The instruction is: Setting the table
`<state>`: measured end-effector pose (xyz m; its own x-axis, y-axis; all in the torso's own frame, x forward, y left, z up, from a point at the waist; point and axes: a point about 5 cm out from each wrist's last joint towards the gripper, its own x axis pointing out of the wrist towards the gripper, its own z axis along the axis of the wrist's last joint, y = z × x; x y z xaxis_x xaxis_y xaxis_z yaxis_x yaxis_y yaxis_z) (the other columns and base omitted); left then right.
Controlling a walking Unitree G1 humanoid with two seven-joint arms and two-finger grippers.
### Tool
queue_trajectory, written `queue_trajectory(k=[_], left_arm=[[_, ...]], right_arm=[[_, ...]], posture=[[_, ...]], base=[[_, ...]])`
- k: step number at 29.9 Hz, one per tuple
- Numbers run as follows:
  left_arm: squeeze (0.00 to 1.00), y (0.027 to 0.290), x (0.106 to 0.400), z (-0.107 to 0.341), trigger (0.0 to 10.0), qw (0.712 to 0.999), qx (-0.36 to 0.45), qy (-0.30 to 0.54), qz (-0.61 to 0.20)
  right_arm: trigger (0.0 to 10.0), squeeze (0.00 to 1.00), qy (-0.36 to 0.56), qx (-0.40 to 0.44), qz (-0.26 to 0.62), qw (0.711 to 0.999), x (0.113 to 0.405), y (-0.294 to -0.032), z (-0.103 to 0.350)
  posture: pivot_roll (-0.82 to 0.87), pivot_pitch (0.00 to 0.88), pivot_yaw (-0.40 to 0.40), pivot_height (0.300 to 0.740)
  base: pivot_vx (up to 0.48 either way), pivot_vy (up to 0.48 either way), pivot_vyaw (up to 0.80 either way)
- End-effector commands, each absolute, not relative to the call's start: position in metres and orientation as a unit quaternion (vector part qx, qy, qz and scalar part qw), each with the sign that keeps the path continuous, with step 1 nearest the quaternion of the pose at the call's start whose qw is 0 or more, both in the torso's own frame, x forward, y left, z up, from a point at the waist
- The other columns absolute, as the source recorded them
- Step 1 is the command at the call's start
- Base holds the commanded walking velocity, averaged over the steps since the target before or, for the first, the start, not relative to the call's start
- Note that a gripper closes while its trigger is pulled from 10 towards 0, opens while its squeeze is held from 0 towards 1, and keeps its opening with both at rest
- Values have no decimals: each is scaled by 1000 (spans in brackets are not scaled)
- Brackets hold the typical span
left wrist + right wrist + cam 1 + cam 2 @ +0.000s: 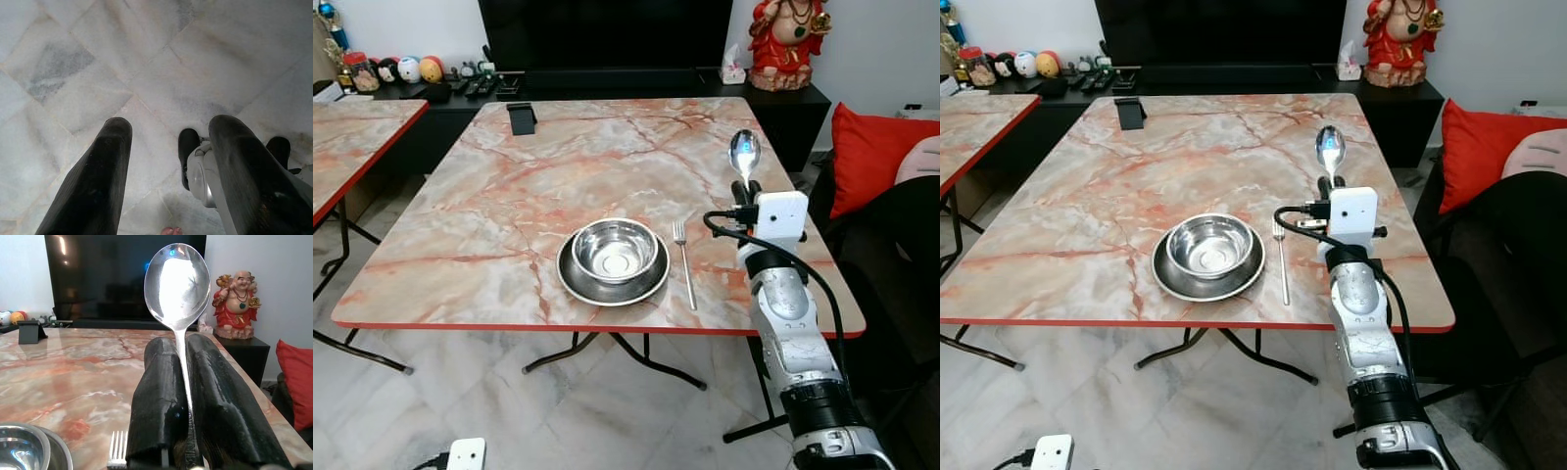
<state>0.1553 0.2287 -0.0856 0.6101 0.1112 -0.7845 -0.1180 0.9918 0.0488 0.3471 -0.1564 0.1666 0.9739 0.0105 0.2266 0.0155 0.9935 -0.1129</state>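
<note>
we start with the marble table (509, 196), which takes up the middle of the left eye view. on it, low and centre, sits a steel plate (578, 284) with a steel bowl (614, 249) standing in it; the bowl looks empty. just right of the plate, apart from it, lies a fork (684, 262), tines toward the top of the frame, long axis running up and down the picture.

at the right of the frame our right gripper (741, 189) is raised over the table's right side, its two fingers pressed together on the handle of a spoon (744, 153). the spoon stands upright out of the fingertips, bowl uppermost, and the right wrist view shows the handle clamped between the pads.

the relation that matters: the open spot beside the fork lies left of and below the gripper in the frame, and we judge the spoon must tip from upright to lie flat, parallel to the fork. the right arm is much the nearer one for this.

our left gripper (166, 161) hangs idle over the pale floor tiles, fingers spread with nothing between them.

far off, at the top left of the table, stands a small black holder (521, 117).
</note>
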Motion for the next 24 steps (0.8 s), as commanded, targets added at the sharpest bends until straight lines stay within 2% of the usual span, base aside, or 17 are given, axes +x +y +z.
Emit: queue_trajectory(k=[1, 19, 24], left_arm=[[0, 231, 152, -87, 10000, 893, -5, 445, 70], [0, 231, 155, -85, 10000, 896, 1, 440, 63], [0, 231, 155, -85, 10000, 895, 2, 441, 63]], right_arm=[[10000, 0, -115, -57, 2, 992, 348, -154, 169], [10000, 0, -108, -58, 4, 992, 349, -153, 168], [10000, 0, -108, -58, 5, 992, 349, -152, 168]], posture=[[-77, 0, 33, 720], [-74, 0, 38, 720], [-75, 0, 39, 720]], base=[[0, 296, 0], [0, 16, 0], [271, 0, 0]])
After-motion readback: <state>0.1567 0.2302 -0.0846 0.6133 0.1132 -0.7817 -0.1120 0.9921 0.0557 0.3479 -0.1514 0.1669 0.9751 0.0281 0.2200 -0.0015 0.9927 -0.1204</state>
